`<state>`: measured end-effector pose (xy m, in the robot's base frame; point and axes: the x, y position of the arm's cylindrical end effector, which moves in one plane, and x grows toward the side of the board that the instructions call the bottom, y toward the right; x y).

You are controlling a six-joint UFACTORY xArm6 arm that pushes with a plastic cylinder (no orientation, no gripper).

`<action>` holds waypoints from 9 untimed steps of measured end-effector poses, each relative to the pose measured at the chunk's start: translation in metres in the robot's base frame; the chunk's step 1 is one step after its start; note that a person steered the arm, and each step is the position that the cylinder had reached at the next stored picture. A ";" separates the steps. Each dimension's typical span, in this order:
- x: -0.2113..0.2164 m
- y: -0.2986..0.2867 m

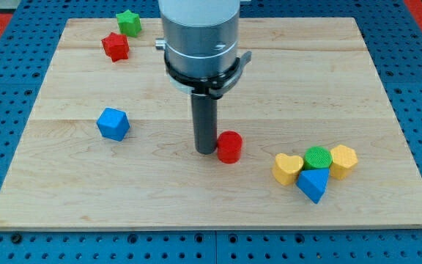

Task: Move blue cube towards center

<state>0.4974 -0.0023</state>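
The blue cube sits on the wooden board at the view's left, about mid-height. My tip rests on the board near the centre, well to the right of the blue cube. A red cylinder stands right beside the tip, on its right, touching or nearly touching it.
A red star-like block and a green star-like block lie at the top left. At the lower right a yellow heart, a green cylinder, a yellow hexagonal block and a blue triangular block cluster together.
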 end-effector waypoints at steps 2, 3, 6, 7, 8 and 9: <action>0.001 0.055; 0.004 0.075; -0.091 -0.099; -0.133 -0.180; -0.080 -0.192; -0.043 -0.185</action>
<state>0.4541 -0.1869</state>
